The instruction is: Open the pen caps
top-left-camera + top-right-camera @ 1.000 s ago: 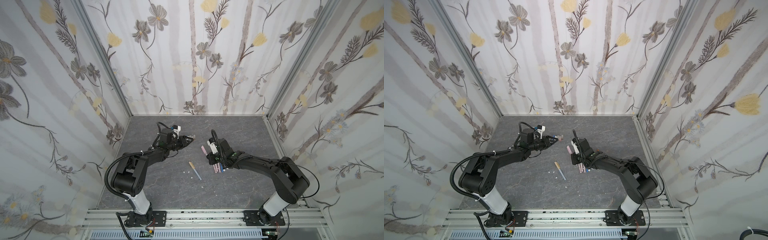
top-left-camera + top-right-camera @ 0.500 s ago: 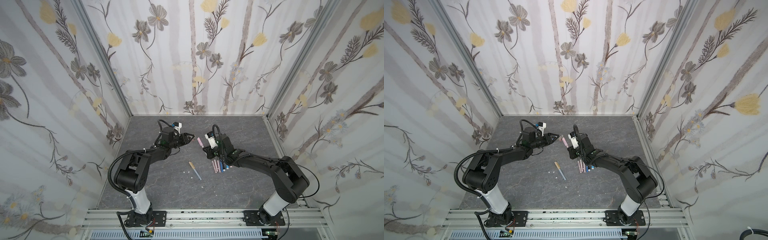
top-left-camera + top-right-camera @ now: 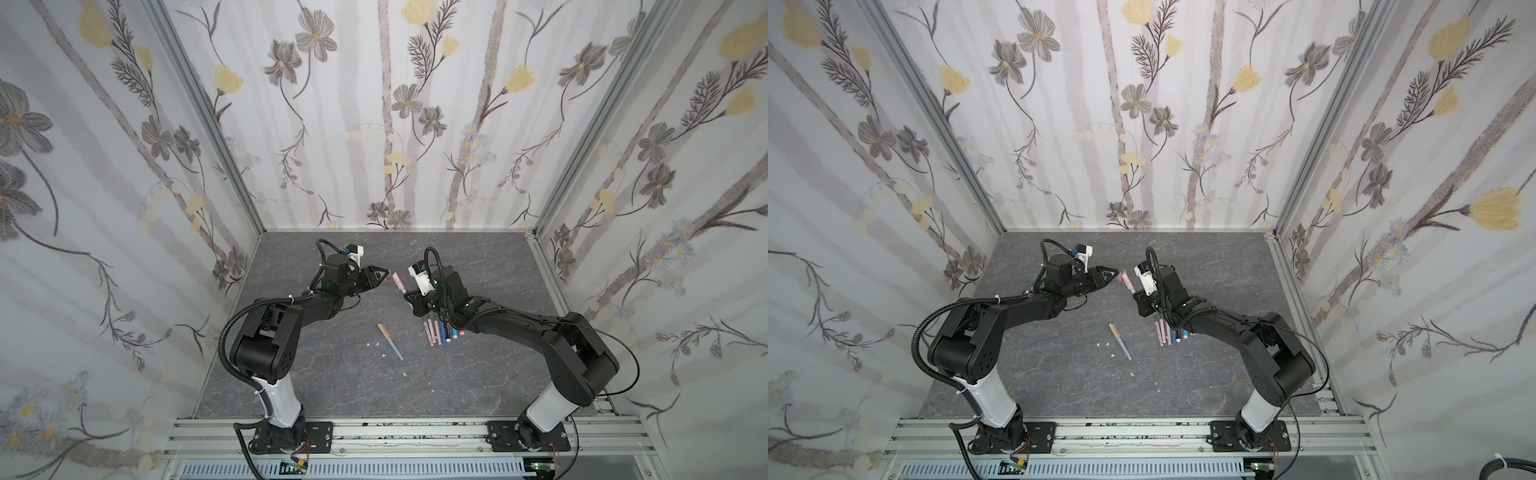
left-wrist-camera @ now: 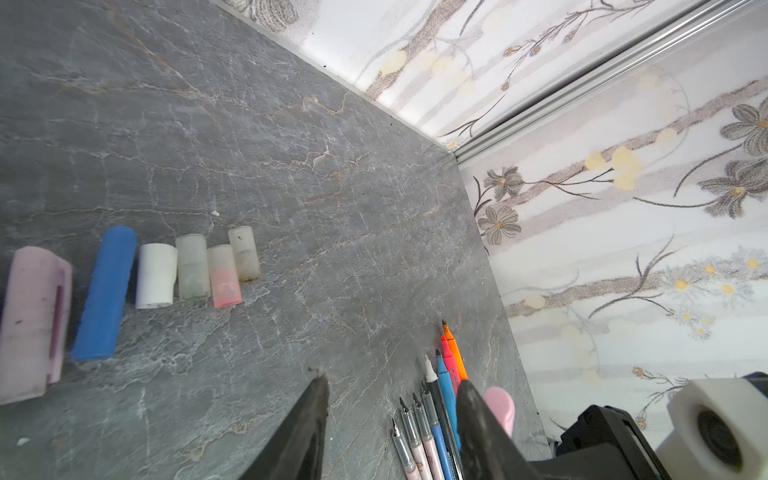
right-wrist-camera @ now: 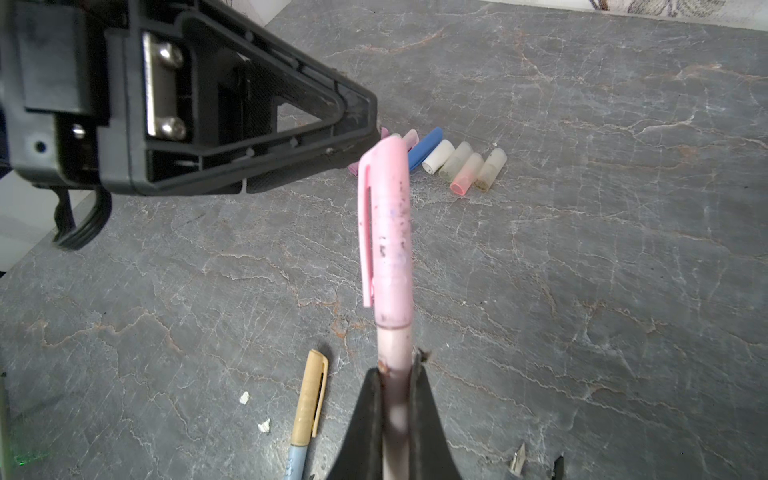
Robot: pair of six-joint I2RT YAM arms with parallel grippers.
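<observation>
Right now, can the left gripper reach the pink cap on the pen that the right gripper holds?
Probably yes. The left gripper is open, and the pink cap sits just beside one finger, outside the gap, with nothing between. The right gripper clamps the pen by its barrel, cap end free.

Right fingers [image 5: 428, 409] pinch the pink pen [image 5: 395, 345] barrel, its pink cap [image 5: 390, 232] close beside the left fingers [image 5: 353, 109].
</observation>
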